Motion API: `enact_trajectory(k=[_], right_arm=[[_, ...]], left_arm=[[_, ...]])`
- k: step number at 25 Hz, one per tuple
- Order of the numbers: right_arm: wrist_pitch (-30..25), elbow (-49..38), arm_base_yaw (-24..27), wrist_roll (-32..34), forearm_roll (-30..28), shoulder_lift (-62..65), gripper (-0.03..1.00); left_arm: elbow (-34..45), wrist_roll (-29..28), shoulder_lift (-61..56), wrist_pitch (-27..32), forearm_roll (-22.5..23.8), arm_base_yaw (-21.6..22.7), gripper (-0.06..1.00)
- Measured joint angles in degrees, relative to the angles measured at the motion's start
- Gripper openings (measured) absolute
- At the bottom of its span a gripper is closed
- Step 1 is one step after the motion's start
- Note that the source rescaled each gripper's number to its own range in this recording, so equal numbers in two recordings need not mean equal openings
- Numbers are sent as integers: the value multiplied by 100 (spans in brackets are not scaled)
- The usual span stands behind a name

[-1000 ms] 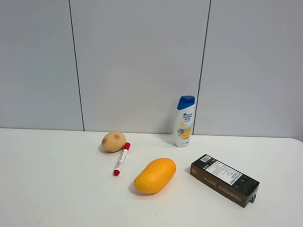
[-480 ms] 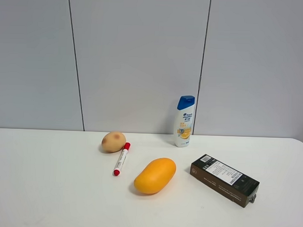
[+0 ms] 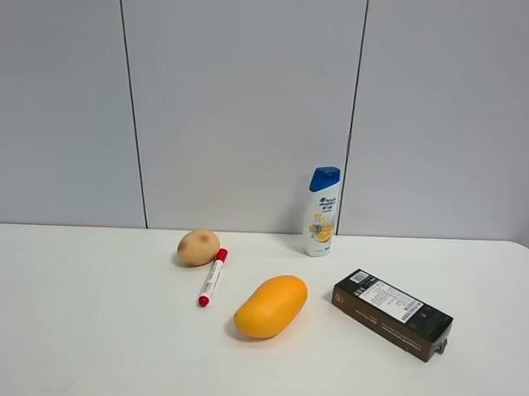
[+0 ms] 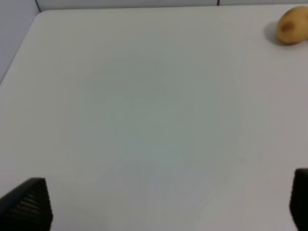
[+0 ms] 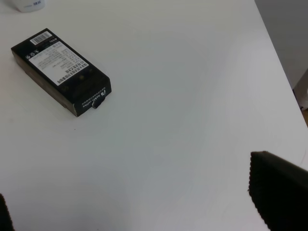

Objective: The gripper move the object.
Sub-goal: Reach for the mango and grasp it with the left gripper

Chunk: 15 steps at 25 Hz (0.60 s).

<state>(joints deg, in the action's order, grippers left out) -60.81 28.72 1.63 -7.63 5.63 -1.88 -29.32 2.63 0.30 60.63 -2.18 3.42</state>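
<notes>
Two pincers, our left pincer (image 4: 162, 204) and right pincer (image 5: 139, 204), gape open, holding nothing, above the white bench (image 3: 86, 331). Mid-bench lies the mango (image 3: 271, 306), between marker (image 3: 212, 277) and black box (image 3: 392, 313). We judge its smooth, oval skin may slip or roll from ribbed fingers (image 4: 29, 204), nudging the marker and the round potato (image 3: 198, 247) beyond.

Bright, even light with soft shadows.
In the high view the white desk (image 3: 86, 331) is sharp and evenly lit, and the mango (image 3: 271, 306) throws only a faint short shadow on its left. The left wrist view is hazy and slightly grey-green, its fingers (image 4: 29, 204) blurred. The right wrist view is sharper, the box (image 5: 60, 71) label fairly clear.
</notes>
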Motion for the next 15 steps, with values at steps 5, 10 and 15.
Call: enact_trajectory(k=[5, 10, 15], right_arm=[[0, 0, 0, 0, 0, 0, 100], [0, 0, 0, 0, 0, 0, 100], [-1, 0, 0, 0, 0, 0, 100]], left_arm=[[-394, 450, 796, -12, -335, 0, 100], [-955, 970, 2058, -157, -768, 0, 100], [-1399, 1352, 3322, -351, -1182, 0, 100]])
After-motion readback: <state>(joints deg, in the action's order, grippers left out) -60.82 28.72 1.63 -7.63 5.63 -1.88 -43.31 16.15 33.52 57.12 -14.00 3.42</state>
